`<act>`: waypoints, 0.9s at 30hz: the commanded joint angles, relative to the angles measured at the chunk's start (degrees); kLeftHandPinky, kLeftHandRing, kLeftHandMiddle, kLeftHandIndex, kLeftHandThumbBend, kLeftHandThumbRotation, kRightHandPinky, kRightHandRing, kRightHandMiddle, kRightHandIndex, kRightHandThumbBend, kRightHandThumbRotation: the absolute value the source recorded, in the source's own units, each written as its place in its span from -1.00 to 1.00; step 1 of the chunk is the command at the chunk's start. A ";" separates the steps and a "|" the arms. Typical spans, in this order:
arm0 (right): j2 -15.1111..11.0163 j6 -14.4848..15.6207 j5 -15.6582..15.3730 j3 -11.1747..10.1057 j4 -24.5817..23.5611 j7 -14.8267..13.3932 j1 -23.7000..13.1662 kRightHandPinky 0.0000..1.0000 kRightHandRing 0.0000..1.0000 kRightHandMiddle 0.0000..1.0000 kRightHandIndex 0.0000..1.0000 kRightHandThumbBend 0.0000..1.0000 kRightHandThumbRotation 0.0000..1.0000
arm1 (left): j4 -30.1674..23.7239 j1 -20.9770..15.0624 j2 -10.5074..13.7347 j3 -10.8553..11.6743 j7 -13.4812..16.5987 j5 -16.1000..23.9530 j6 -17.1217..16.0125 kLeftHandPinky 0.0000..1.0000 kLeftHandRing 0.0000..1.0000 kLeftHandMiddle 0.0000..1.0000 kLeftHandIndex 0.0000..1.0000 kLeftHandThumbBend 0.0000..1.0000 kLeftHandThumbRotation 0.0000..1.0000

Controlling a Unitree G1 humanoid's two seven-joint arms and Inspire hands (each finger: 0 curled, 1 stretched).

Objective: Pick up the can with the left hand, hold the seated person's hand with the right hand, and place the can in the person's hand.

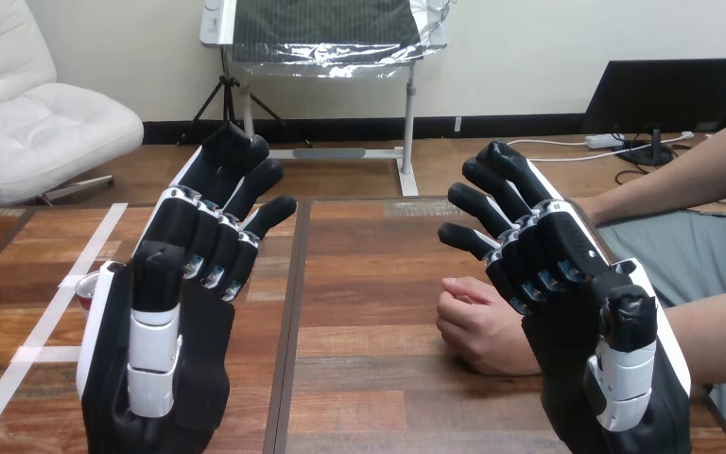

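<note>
One sliver of the can [84, 293] shows at the table's left side: a pale rim over a patch of red, just past the outer edge of the robot's left hand [175, 322], which covers the rest. Too little shows to tell which way the can's long axis runs or where its top points. It sits beside a strip of white tape [83, 248] that crosses the wooden table [359, 284] on a slant.

The left hand is raised in front of the can, palm toward the camera. Its fingers are slightly bent and slightly spread, pointing up and away across the table, and it grasps nothing. Whether the hand touches the can cannot be told.

Across the table's centre seam, the right hand [577, 312] mirrors it — palm to the camera, fingers released and fanned toward the upper left, nothing in its grip.

The person's hand [477, 326] rests on the wood just left of the right hand's palm, loosely curled and holding nothing. Its wrist passes behind the robot's right hand, and the forearm [718, 322] comes out again at the view's right edge — contact between the two cannot be told. A second forearm [681, 170] of the person reaches in higher up at the right, behind the right hand's knuckles.
</note>
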 commanded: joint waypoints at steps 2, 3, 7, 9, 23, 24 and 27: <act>-0.04 -0.66 0.49 -0.80 -2.51 0.05 -1.84 0.68 0.83 0.86 0.84 0.64 0.85 | -2.13 -1.93 -1.13 0.14 -0.81 -1.48 0.49 0.70 0.79 0.78 0.70 0.37 0.50; -0.03 -0.67 0.49 -0.80 -2.50 0.05 -1.84 0.68 0.83 0.85 0.84 0.64 0.85 | -2.12 -1.95 -1.15 0.15 -0.88 -1.56 0.52 0.70 0.79 0.78 0.70 0.37 0.50; -0.02 -0.62 0.55 -0.81 -2.48 0.04 -1.82 0.68 0.82 0.85 0.83 0.66 0.85 | -2.19 -2.08 -1.28 0.12 -1.04 -1.80 0.73 0.70 0.79 0.78 0.70 0.37 0.48; -0.04 -0.58 0.60 -0.81 -2.50 0.05 -1.80 0.68 0.82 0.85 0.83 0.66 0.84 | -2.20 -2.10 -1.28 0.14 -1.08 -1.73 0.77 0.69 0.79 0.78 0.71 0.36 0.48; -0.08 -0.38 0.35 -0.86 -2.52 -0.05 -2.09 0.69 0.82 0.85 0.83 0.66 0.84 | 0.05 -4.07 -1.88 1.77 1.25 2.37 0.64 0.65 0.76 0.75 0.68 0.37 0.54; -0.09 -0.33 0.37 -0.85 -2.53 -0.05 -2.12 0.69 0.82 0.85 0.83 0.67 0.84 | 0.25 -4.29 -1.85 1.91 1.42 2.57 0.73 0.65 0.76 0.74 0.68 0.37 0.54; -0.10 -0.35 0.45 -0.85 -2.42 0.02 -2.23 0.69 0.83 0.86 0.84 0.66 0.83 | 1.20 -5.39 -1.39 2.87 2.18 3.36 1.48 0.64 0.76 0.74 0.68 0.40 0.55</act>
